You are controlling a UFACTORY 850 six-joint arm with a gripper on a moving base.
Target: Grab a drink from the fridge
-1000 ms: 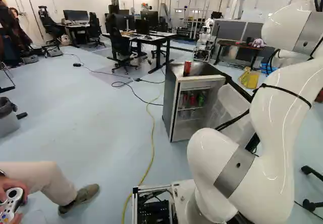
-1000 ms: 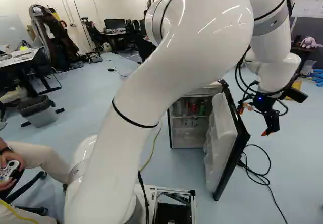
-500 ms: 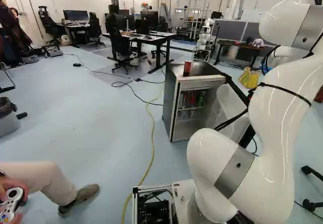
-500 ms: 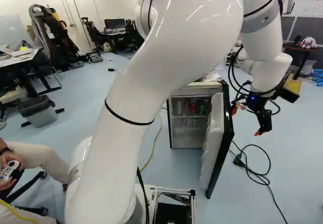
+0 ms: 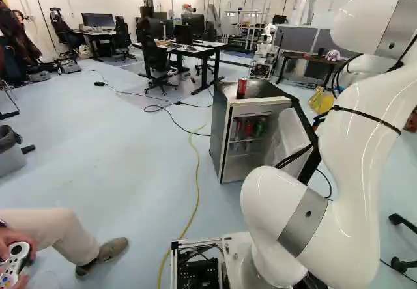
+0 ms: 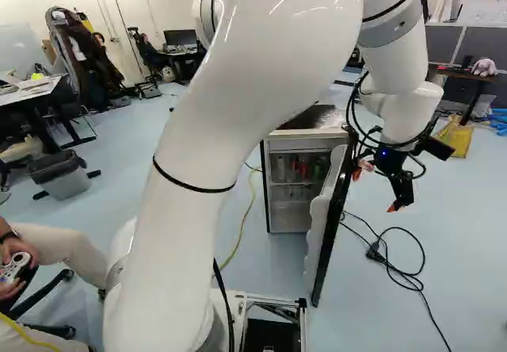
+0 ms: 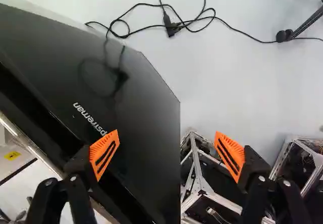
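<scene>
Door [image 7: 141, 98] closure appears in hand: my gripper [image 7: 167, 135], fingers spread and empty beside the outer face, should next push toward the fridge [image 5: 219, 126], with a red can [image 5: 242, 87] on top and drinks [image 5: 248, 128] inside, right of centre in the left base view.

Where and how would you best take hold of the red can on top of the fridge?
I'd grip the red can around its middle, coming level from the front of the fridge: it looks upright and cylindrical, stands near the top's front edge, and nothing crowds it.
</scene>
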